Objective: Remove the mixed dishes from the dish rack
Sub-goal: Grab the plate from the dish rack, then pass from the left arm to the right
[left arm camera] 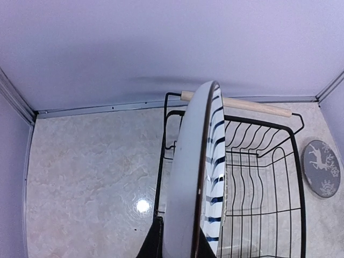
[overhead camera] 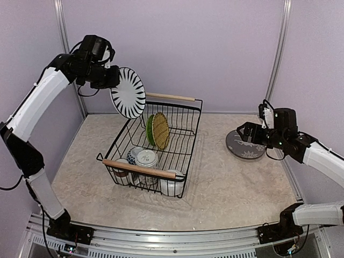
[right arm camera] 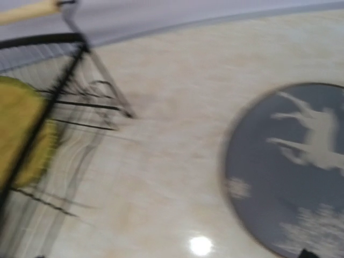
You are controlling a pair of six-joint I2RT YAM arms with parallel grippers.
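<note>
Left gripper (overhead camera: pixel 112 81): we record it clamped on the rim of the black-and-white striped plate (overhead camera: pixel 128 92), which it holds on edge in the air over the far left corner of the dish rack (overhead camera: pixel 192 134). Right gripper (overhead camera: pixel 244 132): low over the grey deer-print plate (overhead camera: pixel 248 148), which lies flat near the right edge of the worktop (overhead camera: pixel 236 188); its fingers are apart. Dish rack: mid-worktop, with a wooden handle at its far and near ends. In it we count a lime green plate (overhead camera: pixel 150 129) upright beside a tan woven plate (overhead camera: pixel 161 130), and a white patterned bowl (overhead camera: pixel 146 157) at the near end.
</note>
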